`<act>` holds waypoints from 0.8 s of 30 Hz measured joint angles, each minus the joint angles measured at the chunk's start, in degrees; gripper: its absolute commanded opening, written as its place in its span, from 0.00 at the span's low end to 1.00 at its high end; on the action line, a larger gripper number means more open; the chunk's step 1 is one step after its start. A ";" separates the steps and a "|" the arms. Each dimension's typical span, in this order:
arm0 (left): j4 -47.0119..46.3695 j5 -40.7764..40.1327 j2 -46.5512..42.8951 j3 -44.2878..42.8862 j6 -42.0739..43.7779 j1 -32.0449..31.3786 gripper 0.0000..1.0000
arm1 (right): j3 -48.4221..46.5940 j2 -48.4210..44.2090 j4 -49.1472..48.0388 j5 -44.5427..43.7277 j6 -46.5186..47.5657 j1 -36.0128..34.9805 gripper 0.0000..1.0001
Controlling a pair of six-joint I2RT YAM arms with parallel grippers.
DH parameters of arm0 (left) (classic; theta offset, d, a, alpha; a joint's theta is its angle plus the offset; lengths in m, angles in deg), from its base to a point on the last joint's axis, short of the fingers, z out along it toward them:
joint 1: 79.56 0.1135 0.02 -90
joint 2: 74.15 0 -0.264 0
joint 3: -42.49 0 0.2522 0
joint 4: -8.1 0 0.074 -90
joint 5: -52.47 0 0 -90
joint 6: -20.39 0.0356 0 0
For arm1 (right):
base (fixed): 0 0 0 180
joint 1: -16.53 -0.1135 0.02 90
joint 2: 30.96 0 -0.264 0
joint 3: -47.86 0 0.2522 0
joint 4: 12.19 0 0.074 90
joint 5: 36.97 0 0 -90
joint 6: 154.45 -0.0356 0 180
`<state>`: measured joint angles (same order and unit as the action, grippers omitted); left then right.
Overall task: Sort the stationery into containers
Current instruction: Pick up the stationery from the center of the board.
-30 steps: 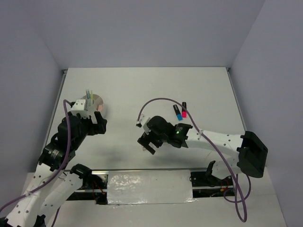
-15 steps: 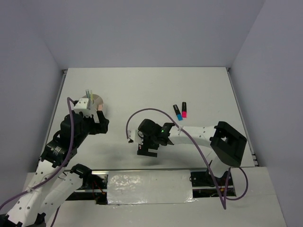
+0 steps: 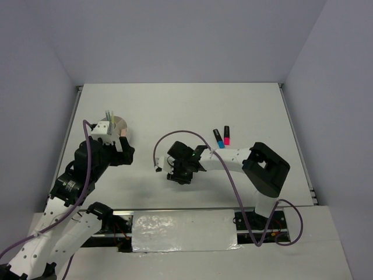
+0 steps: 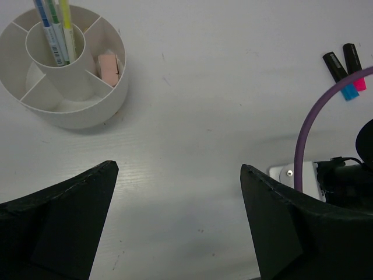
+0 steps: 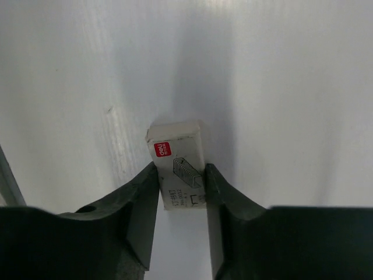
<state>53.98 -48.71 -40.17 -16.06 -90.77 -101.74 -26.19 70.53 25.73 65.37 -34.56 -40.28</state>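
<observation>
The right hand [image 5: 180, 175] is down on the white table [image 3: 175, 111] with its 2 black fingers [image 5: 140, 204] pressed against the long sides of a small white cardboard staple box [image 5: 175, 143] with a red label. It is closed on the staple box, which lies flat on the table near the middle, well apart from the round white plastic tub [image 4: 81, 116] at the left. The staple box looks light, stiff and smooth-sided. Held low across its narrow width it should lift cleanly, though too hard a squeeze could dent thin card and a shallow hold could let it pivot. The left hand [image 4: 179, 169] hangs wide open and empty near the tub, whose centre cup holds thin pens [image 4: 55, 32] and 1 outer compartment a pink eraser [image 4: 109, 65]. 2 short black-capped highlighters [image 4: 347, 73], blue and pink, lie side by side farther back on the table.
</observation>
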 measured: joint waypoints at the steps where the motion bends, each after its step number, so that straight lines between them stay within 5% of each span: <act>1: -0.02 0.02 0.00 0.00 0.00 0.00 0.99 | -0.11 0.11 -0.11 0.13 -0.07 0.20 0.31; 4: -0.02 0.24 0.00 0.00 -0.02 0.00 0.99 | -0.15 0.13 -0.20 0.79 -1.01 0.55 0.14; 11: 1.27 1.20 1.03 -0.87 -4.00 0.00 0.99 | 6.58 -7.04 -4.42 3.63 -7.08 0.74 0.16; 18: -5.77 15.52 0.81 3.37 -21.75 0.13 0.99 | 15.74 -29.07 -20.26 3.43 -20.90 0.04 0.15; 24: -12.04 21.07 -5.09 10.27 -37.70 -0.92 0.99 | 15.67 -34.16 -28.50 -4.42 -27.69 -6.47 0.14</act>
<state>41.94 -27.64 -45.26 -5.79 -128.48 -102.66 -10.52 36.37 -2.77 60.95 -62.26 -46.75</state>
